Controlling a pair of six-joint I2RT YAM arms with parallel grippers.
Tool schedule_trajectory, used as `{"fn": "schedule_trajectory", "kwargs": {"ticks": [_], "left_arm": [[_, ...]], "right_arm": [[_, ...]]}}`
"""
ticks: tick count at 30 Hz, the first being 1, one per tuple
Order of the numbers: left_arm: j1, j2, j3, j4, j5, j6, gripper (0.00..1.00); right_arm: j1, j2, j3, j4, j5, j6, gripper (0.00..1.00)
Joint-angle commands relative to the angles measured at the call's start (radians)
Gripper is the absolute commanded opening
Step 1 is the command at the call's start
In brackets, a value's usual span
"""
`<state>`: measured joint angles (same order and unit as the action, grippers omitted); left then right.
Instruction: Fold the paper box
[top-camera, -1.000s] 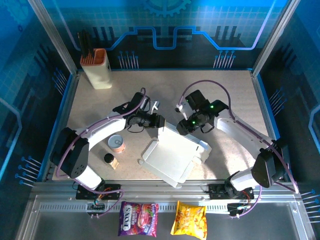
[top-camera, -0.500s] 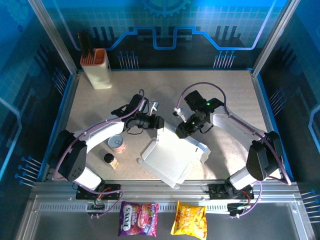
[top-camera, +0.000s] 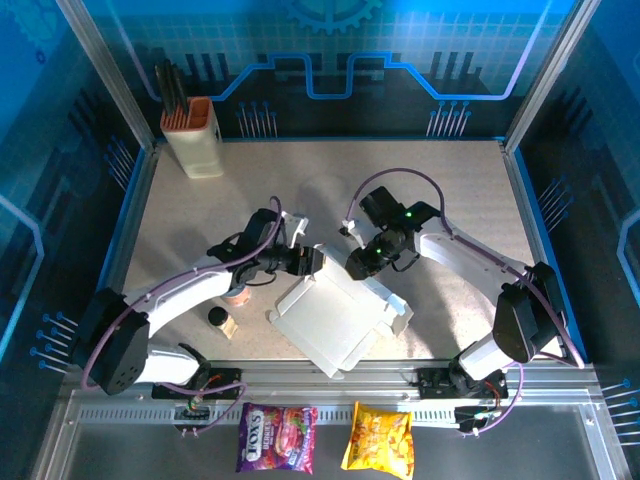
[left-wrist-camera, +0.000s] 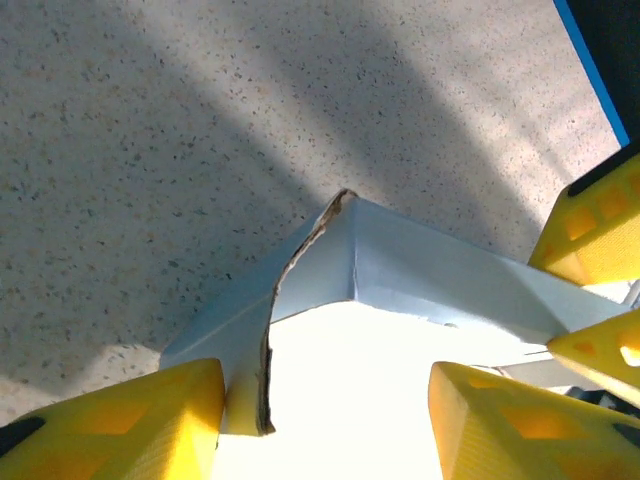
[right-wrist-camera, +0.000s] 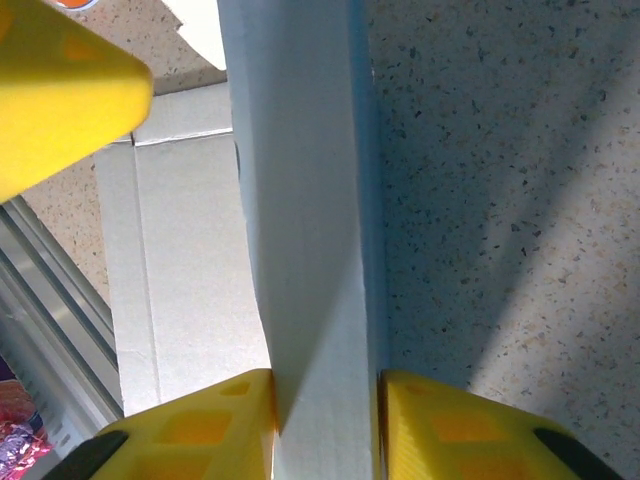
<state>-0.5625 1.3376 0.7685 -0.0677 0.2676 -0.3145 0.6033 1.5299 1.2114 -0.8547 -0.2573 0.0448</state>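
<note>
The paper box (top-camera: 335, 318), a shallow white cardboard tray with raised flaps, lies skewed in the middle of the table. My left gripper (top-camera: 311, 262) is at its far-left corner. In the left wrist view that gripper (left-wrist-camera: 328, 378) stands open over the box floor, and a torn-edged flap (left-wrist-camera: 250, 350) leans against the left finger (left-wrist-camera: 120, 425). My right gripper (top-camera: 356, 266) is at the far wall, close beside the left one. In the right wrist view it (right-wrist-camera: 325, 388) is shut on the upright wall (right-wrist-camera: 305, 230) of the paper box.
A cream holder with an orange top (top-camera: 192, 135) stands at the back left. A small can (top-camera: 237, 292) and a dark knob on a block (top-camera: 220, 320) sit under the left arm. Two snack bags (top-camera: 277, 437) (top-camera: 378, 437) lie below the table's front rail.
The box has slid left and nearer. My left gripper let go of the flap and opened. My right gripper closed on the far wall, and both arms moved left.
</note>
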Motion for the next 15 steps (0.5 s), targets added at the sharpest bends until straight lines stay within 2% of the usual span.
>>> {"fn": "schedule_trajectory", "kwargs": {"ticks": [1, 8, 15], "left_arm": [[-0.010, -0.030, -0.091, 0.217, -0.019, 0.105, 0.58], [-0.033, -0.012, -0.229, 0.511, -0.038, 0.234, 0.58], [-0.042, 0.064, -0.291, 0.726, -0.048, 0.287, 0.51]], "right_arm": [[0.018, -0.019, -0.004, -0.001, 0.010, 0.017, 0.32], [0.026, -0.033, -0.010, 0.002, 0.009, 0.023, 0.31], [0.034, -0.038, -0.015, 0.008, 0.006, 0.033, 0.30]]}}
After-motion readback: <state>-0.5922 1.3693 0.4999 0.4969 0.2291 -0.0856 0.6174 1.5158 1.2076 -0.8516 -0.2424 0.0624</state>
